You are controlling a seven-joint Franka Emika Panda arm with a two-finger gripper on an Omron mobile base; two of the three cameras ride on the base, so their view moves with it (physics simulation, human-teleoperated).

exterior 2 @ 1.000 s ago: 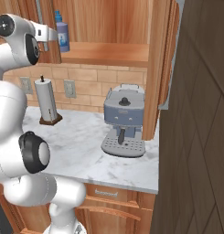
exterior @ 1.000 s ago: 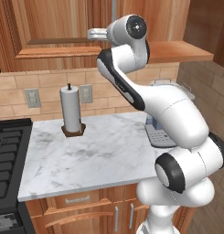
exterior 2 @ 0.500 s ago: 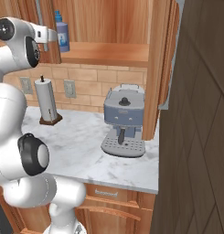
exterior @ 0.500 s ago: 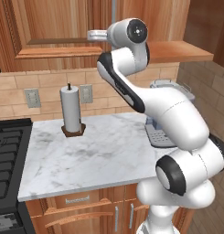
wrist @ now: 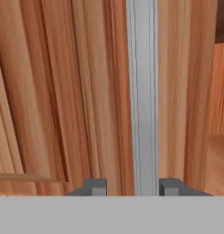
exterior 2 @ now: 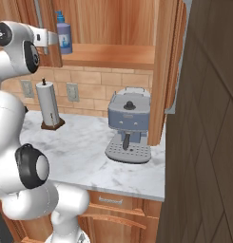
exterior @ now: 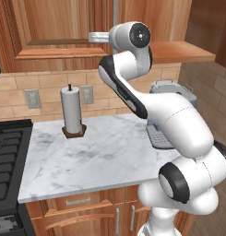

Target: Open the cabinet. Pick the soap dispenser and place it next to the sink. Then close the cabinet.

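The soap dispenser [exterior 2: 64,37] stood upright on the wooden shelf floor of the cabinet [exterior 2: 113,53], at the shelf's left end in the right base view, behind the edge of the left door. That cabinet hung on a tan brick-tile wall above a white marble counter [exterior: 105,159]; its right door [exterior 2: 168,66] was swung open, while the left door [exterior: 54,27] looked nearly shut. One paper towel roll [exterior: 71,110] stood on its brown base near the wall, and one grey-blue coffee machine [exterior 2: 128,124] sat further along the counter. Two wall outlets [exterior: 32,97] flanked the roll, and a black stove [exterior: 6,161] bordered the counter's left edge. The gripper [wrist: 131,187] was raised at the left door, its two fingertips [wrist: 96,187] straddling the single vertical silver handle [wrist: 141,91] with a gap only on the left side in the hand view. The jaws stood partly parted, not visibly clamped; whether they touched the bar could not be told.
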